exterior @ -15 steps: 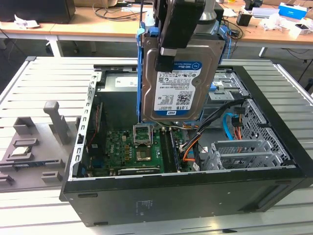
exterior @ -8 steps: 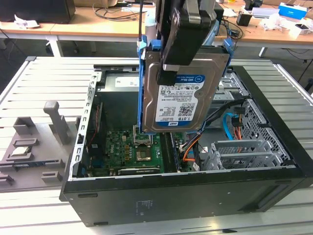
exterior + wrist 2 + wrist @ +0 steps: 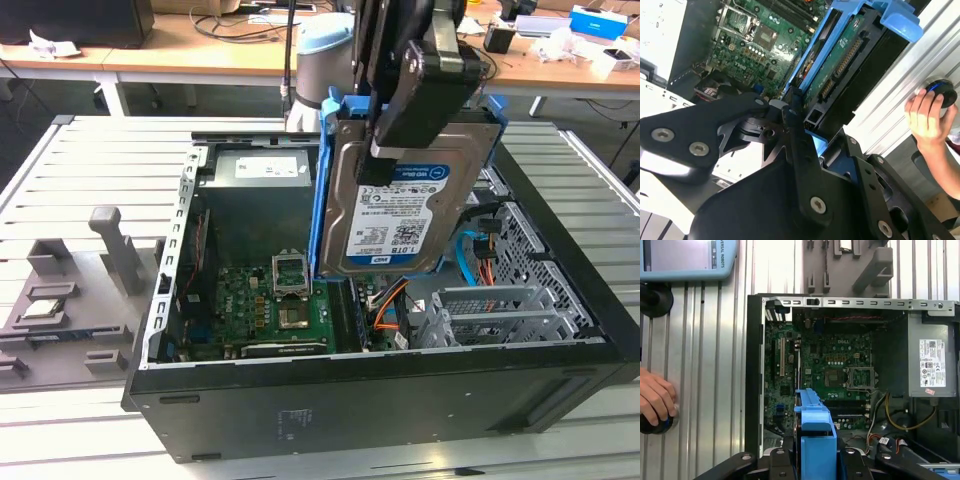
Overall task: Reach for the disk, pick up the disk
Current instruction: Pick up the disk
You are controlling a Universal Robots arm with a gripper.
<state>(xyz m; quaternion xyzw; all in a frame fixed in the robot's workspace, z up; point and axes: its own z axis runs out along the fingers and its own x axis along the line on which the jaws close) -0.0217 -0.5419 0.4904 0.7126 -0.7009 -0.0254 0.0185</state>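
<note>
**Inspector A:** Black jointed tool (image 3: 385, 150) noted above the open black steel computer case (image 3: 330, 420), clamped shut on the top edge of the flat silver-grey metal disk with white-and-blue label and blue plastic side rails (image 3: 400, 215). Disk hanging upright, label toward the exterior camera, lower edge clear of the green motherboard (image 3: 275, 305). Judged lifted free of its bay, hence the vertical carry.

**Inspector B:** Confirmed in the second wrist view: tool (image 3: 800, 122) closed across the disk's flat faces, dark circuit-board underside of the disk (image 3: 840, 60) running away from the jaws. In the first wrist view, blue rail (image 3: 815, 425) seen end-on between the black tool links, directly over the case interior.

**Inspector A:** Grip taken at the rail end rather than the flat faces; judged sensible, moulded plastic offering ridges, bare metal lid smooth and slippery.

**Inspector B:** Perforated silver metal drive cage (image 3: 490, 310) to the exterior view's right, orange and blue cables (image 3: 470, 260) loose beside it. Grey boxy power supply (image 3: 265, 170) at the far side of the case.

**Inspector A:** Case resting on a ribbed aluminium counter (image 3: 90, 160); grey plastic fixture block (image 3: 70, 290) right beside it, to the exterior view's left.

**Inspector B:** Person's hand (image 3: 927, 117) pressing a round black button on the counter, near the case but apart from the tool.
</note>
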